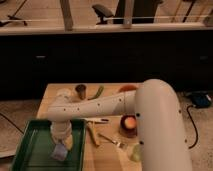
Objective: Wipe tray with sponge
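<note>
The green tray (pixel 32 147) lies at the table's front left corner. My gripper (pixel 60 142) reaches down into the tray from the white arm (pixel 100 105), which comes in from the right. It is shut on the blue-grey sponge (pixel 58 152) and holds it on the tray floor, right of the middle. A yellowish patch shows just right of the gripper.
On the wooden table (pixel 107 152) right of the tray lie a wooden utensil (pixel 93 134), a fork (pixel 113 141), a pen (pixel 98 120) and a dark bowl (pixel 129 123) with something orange inside. A small brown cup (pixel 80 90) and a green item (pixel 98 92) stand at the back.
</note>
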{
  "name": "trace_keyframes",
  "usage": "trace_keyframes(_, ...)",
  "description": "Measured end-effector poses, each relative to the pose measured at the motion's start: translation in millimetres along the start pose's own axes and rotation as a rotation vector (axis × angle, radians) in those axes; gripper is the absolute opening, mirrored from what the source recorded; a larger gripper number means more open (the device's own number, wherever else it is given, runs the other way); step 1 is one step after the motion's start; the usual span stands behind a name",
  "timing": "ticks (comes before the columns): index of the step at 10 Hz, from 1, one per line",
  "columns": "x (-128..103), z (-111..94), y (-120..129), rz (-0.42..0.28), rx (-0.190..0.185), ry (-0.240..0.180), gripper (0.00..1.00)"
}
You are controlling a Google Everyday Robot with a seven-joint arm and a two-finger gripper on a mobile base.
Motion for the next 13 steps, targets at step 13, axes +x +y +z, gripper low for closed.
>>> trace_keyframes(13, -29.5, 18.2, -84.0, -0.273, -0.106, -0.017, 0.00)
